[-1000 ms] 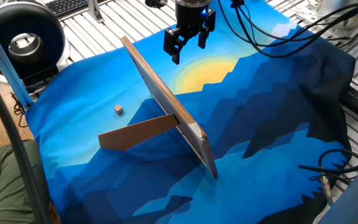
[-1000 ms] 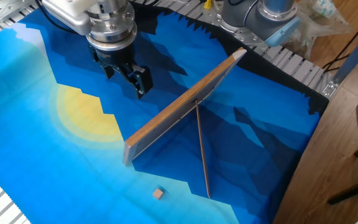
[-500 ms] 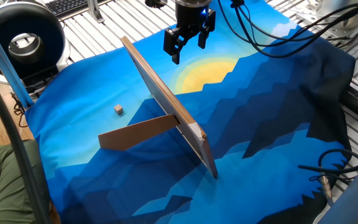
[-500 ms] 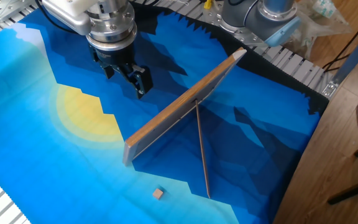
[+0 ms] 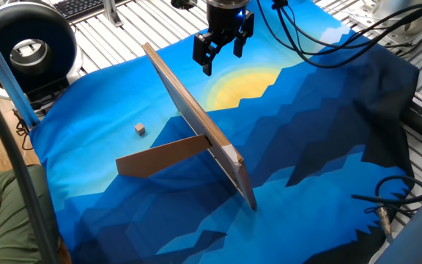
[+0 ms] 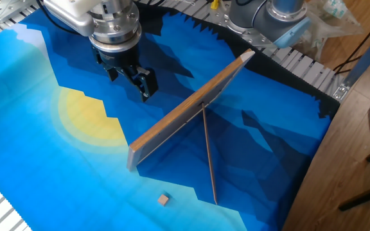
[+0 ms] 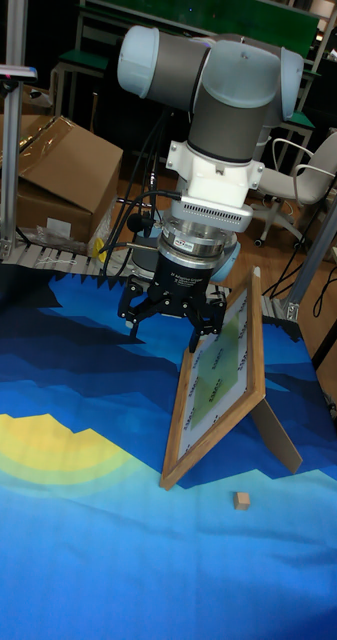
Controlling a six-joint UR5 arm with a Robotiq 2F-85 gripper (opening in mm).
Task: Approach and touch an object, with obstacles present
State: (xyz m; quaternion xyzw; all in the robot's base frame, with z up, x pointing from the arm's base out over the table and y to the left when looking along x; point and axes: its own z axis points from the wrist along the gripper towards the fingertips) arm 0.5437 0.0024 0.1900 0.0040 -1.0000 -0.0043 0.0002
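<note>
My black two-finger gripper (image 5: 223,60) hangs open and empty over the blue cloth-covered table (image 5: 321,147), with the tiny light-brown wooden cube (image 5: 140,129) beyond the upright light-wood board (image 5: 196,125) near its brown prop panel (image 5: 163,156), so a low straight path probably clips and topples the board.

We found the legible words "Adaptive Gripper" on the gripper; other faint markings on the gripper (image 7: 163,327) and a white label on the cardboard box (image 7: 68,165) were too small to read.
</note>
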